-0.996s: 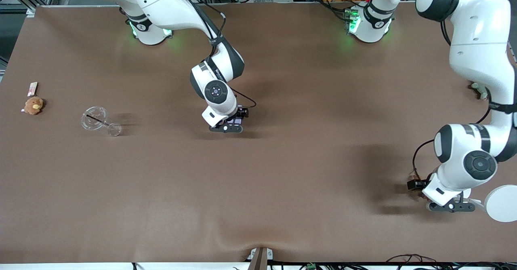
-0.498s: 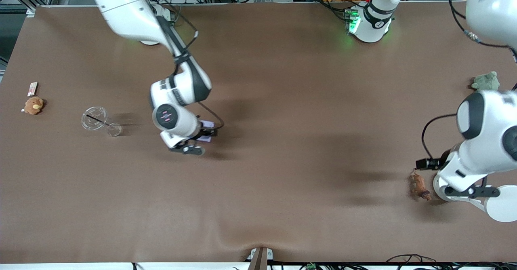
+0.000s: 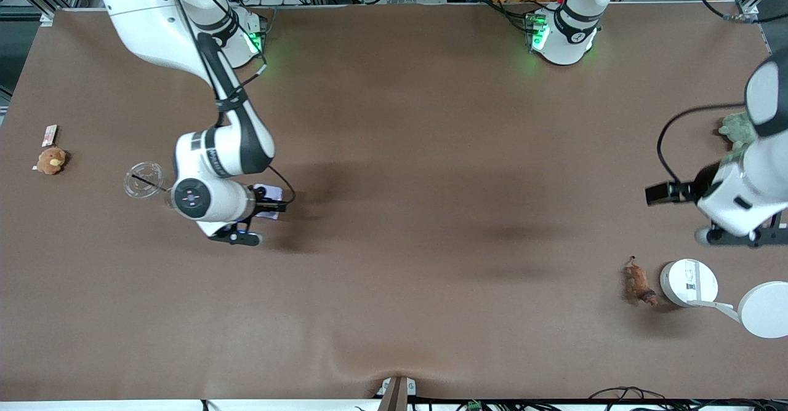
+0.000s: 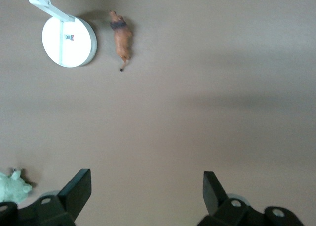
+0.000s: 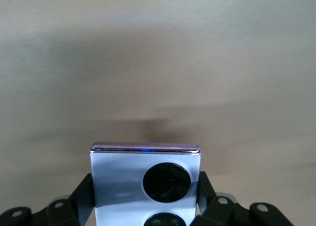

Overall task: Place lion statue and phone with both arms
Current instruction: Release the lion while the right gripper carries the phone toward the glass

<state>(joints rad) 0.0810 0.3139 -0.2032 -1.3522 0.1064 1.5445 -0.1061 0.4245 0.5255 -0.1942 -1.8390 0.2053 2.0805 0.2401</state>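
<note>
- The right gripper (image 3: 258, 214) is clamped on the small pale lavender folded flip phone (image 5: 146, 179) with black camera circles, carrying it in the air just beside the clear plastic cup lid with a straw (image 3: 143, 181), toward the right arm's end of the brown table (image 3: 406, 214).
- The tiny slender brown lion statue (image 3: 638, 284) lies on its side on the table, just beside the round white disc (image 3: 688, 282), toward the left arm's end.
- The left gripper (image 4: 143, 194) hangs with its fingers wide apart and empty, above the table between the round white disc and the green plush turtle (image 3: 736, 129).
- Judgement: the lion looks already set down; the step in hand is placing the phone.
- Next move, likely: lower the phone flat to the cloth clear of the cup lid, then part the fingers.
</note>
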